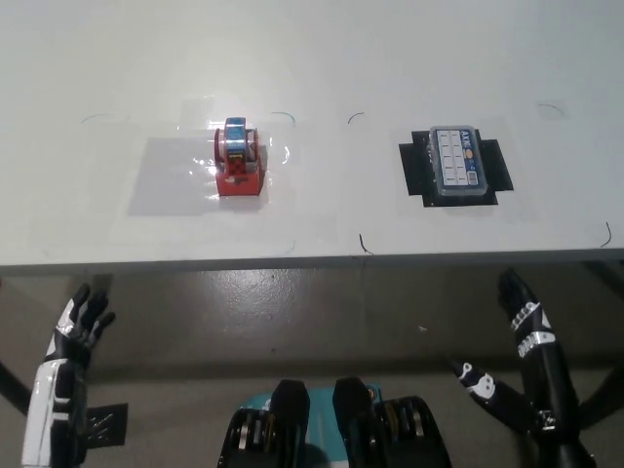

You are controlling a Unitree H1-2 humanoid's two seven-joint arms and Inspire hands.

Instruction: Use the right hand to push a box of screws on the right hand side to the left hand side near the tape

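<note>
A white surface [88, 205] fills the upper part of the head view, its near edge running across the middle of the picture. On the right side lies the box of screws [457, 163], a flat clear-lidded case with a grid of small compartments and a blue strip along one long side. It rests flat on a black cross-shaped patch [494, 168] marked on the surface, its long side pointing away from the robot. Well apart from it, on the left side, stands the tape dispenser [239, 162], red-bodied with a roll of tape at its top, sitting on a glossy clear sheet [166, 185] that catches the light. Thin pen marks [364, 244] show here and there on the surface near its edge.

Both hands hang below the near edge, over the grey floor [292, 312], touching nothing. The black right hand [524, 314] is at the lower right, empty, its fingers stretched out and slightly apart, pointing up towards the surface. The white left hand [80, 322] rests at the lower left, also empty, with its fingers spread.
</note>
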